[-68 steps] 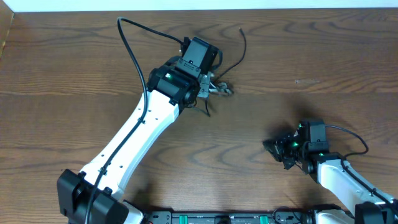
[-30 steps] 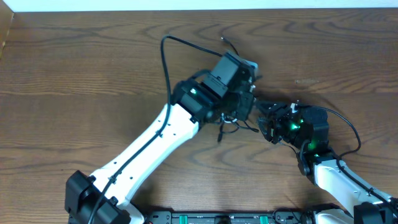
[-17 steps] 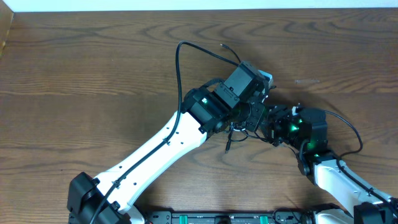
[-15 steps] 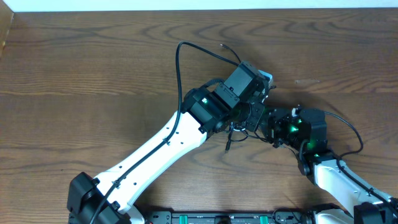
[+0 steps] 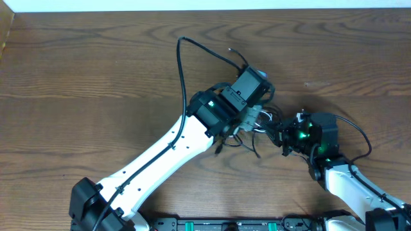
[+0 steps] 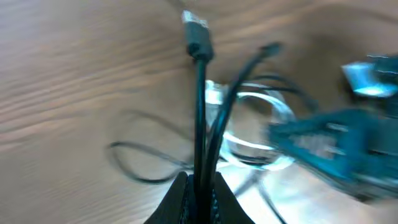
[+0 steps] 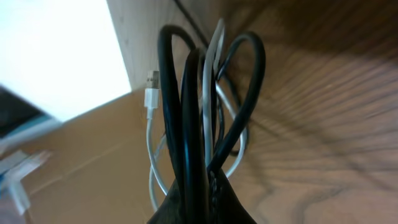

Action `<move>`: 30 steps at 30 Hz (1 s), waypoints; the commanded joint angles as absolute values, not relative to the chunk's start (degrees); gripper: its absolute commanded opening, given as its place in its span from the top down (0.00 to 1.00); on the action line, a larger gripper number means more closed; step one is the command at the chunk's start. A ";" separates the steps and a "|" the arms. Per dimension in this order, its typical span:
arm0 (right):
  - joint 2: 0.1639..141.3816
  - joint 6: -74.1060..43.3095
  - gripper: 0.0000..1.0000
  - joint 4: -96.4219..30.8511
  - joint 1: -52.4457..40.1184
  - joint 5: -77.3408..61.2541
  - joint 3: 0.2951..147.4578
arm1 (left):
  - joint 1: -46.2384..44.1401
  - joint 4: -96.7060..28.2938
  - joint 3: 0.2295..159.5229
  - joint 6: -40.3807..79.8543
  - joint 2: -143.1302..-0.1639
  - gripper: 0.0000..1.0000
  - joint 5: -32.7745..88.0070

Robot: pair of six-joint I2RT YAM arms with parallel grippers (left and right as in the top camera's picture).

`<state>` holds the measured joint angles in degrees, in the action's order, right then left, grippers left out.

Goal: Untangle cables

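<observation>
Table: wide bare wood at left and far right; the far edge is well apart from the bundle.
Left gripper: pinched tight on the cables, near the table centre.
Count: one white cable; black loops, number I cannot tell; two arms.
Right gripper: closed on black and white strands together, just beside the other gripper.

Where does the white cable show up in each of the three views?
Overhead: white cable, just right of centre, small pale tangle.
Left wrist: blurred pale loop, right of centre.
Right wrist: left of centre, plug pointing up.
Shared landmark: the black cables bundled with it.
</observation>
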<state>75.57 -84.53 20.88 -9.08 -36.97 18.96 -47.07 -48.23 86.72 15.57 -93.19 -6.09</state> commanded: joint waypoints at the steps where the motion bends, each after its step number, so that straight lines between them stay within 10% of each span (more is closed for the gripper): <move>1: 75.64 -81.95 0.99 23.97 -7.20 -44.29 18.98 | -44.42 -50.37 86.48 18.24 -91.50 0.92 -22.48; 21: 75.66 -71.26 0.99 51.99 -4.34 -62.72 18.98 | -28.62 -53.76 86.46 18.35 -91.85 0.92 -22.55; 23: 75.66 -69.01 0.99 50.02 -4.34 -64.71 18.98 | -28.03 -53.78 86.46 18.35 -91.96 0.77 -22.48; 27: 75.66 -66.78 0.99 44.84 -4.34 -65.06 18.96 | -27.88 -53.82 86.46 17.72 -92.12 0.05 -15.86; 30: 75.66 -66.61 0.99 43.79 -4.34 -64.40 18.96 | -27.99 -54.37 86.46 5.02 -92.27 0.04 1.39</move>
<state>75.68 -69.84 43.86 -4.71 -62.13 18.68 -27.97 -53.80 86.72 15.99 -93.10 -14.26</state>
